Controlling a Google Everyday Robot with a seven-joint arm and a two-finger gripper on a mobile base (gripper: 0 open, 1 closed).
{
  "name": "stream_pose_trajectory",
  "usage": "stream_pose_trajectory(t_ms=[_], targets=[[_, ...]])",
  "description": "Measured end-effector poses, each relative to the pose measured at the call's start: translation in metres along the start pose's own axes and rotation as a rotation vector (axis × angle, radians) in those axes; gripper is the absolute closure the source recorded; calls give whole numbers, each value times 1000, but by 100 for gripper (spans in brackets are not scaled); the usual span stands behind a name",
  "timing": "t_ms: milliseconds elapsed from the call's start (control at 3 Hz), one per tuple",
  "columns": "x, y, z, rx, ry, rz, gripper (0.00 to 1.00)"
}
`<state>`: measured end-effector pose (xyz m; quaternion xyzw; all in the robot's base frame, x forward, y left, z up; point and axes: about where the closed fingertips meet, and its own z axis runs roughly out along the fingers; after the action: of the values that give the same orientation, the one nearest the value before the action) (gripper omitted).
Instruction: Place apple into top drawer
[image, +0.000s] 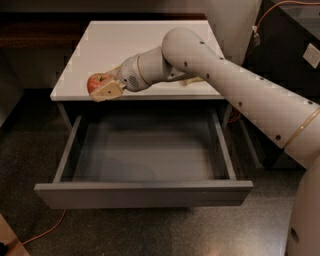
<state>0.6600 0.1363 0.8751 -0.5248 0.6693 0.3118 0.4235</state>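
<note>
Much of the small round red apple (97, 81) with its yellowish patch is hidden: the beige two-finger gripper (102, 86) covers its right and lower sides, one finger (107, 91) lying under it and the other mostly out of sight behind it. The fingers are closed around the apple and grip it. It sits at the near left edge of the white flat table top (145, 42); whether it touches the top or hangs just above it cannot be told. The white jointed robot arm (240, 95) reaches in from the right, crossing the table's near right part and hiding a small pale thing lying there, too covered to make out. The arm is cut off at the right edge of the view.

Below the table, the grey handle-less top drawer (145, 194) is pulled fully open toward the near side, its shallow grey inside bare and partly shaded. Nothing below its wide flat front shows.

The floor (150, 232) is dark and speckled. An orange cable (47, 229) runs across it at the near left, and a dark cabinet (292, 40) stands far right with a white label (312, 55).
</note>
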Motion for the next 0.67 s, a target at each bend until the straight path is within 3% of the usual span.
stream_pose_trajectory(t_ms=[667], targets=[[32,33,-19,-39,22,-33,100]])
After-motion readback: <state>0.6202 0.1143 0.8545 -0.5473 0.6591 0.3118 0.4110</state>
